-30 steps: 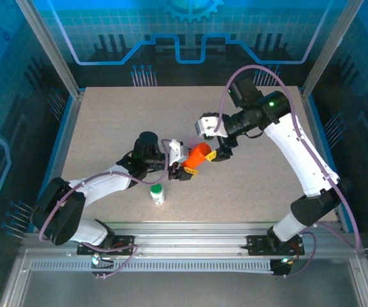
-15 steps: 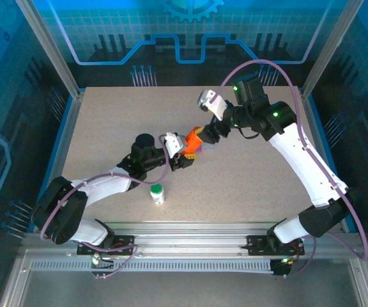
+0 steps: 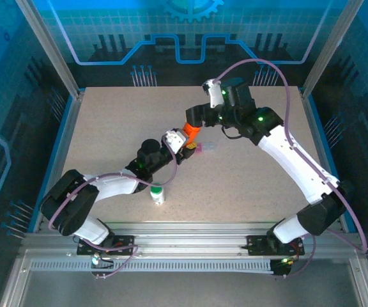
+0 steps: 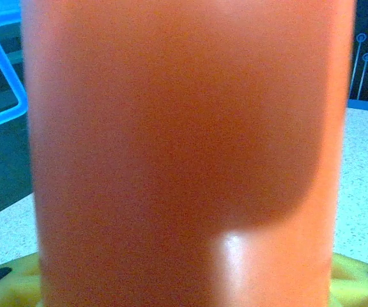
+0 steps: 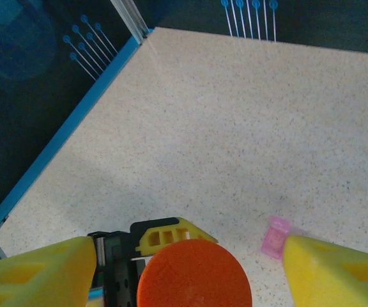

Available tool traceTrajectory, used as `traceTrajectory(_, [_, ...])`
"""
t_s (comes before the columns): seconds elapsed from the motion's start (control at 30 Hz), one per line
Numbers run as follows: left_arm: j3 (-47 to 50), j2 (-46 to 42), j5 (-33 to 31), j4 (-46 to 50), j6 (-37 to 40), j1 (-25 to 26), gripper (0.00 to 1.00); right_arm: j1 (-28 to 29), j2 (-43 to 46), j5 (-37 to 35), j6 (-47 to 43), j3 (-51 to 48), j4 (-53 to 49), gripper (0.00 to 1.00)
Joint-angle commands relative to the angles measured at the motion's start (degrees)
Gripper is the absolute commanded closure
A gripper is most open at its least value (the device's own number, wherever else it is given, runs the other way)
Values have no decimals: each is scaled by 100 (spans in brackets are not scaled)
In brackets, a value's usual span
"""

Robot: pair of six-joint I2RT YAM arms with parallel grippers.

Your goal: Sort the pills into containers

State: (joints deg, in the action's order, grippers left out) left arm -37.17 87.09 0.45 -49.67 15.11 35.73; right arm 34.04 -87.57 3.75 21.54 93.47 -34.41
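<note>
I see a speckled beige tabletop (image 3: pixel 107 128) mid-frame | silver aluminium rail (image 3: pixel 190 231) along the lower edge | blue translucent back panel (image 3: pixel 190 38) at top

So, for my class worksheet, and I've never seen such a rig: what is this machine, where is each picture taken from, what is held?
It is two robot arms at the near edge of a table, each ending in a two-fingered hand. One picture looks down from a camera above; the other two come from cameras on the wrists. The left hand grips an orange bottle, which looms close in its wrist view. The right hand hangs open above the bottle's top, its yellow fingers either side. On the table are a pink vial and an upright white bottle with a green cap.
</note>
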Motion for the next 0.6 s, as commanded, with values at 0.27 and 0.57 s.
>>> traceTrajectory(0.27, [-93,10,-230,-504,103,70,96,120,-278,4,203,-42,-18,29])
traceTrajectory(0.57, [-80,12,-273,-578,107,81,96,107,-117,346,345,-374,168,40])
